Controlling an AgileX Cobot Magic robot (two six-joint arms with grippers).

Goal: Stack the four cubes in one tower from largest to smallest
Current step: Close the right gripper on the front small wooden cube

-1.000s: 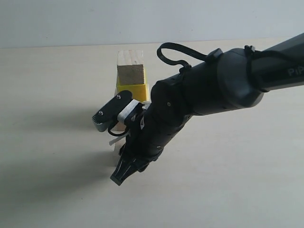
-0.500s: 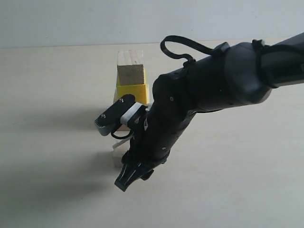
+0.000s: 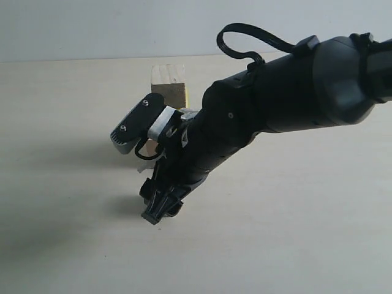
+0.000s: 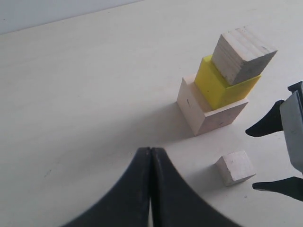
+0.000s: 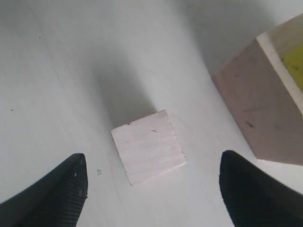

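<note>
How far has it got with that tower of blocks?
Three of four are stacked: the large pale wooden cube at the bottom, the yellow cube on it, a smaller wooden cube on top. In hand: the right gripper is open over the smallest cube, lying ungripped on the table. Remaining: grasp it, place it on top.

No lettering, label, brand, number or sign legible anywhere: none on the large pale cube (image 4: 208, 118), yellow cube (image 4: 214, 90), top wooden cube (image 4: 241, 52), loose small cube (image 4: 235, 168), black arm (image 3: 275, 104) or bench (image 4: 71, 94).

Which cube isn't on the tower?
The smallest wooden cube, alone on the table before the open right end effector; the large pale cube, yellow cube and mid wooden cube are stacked.
</note>
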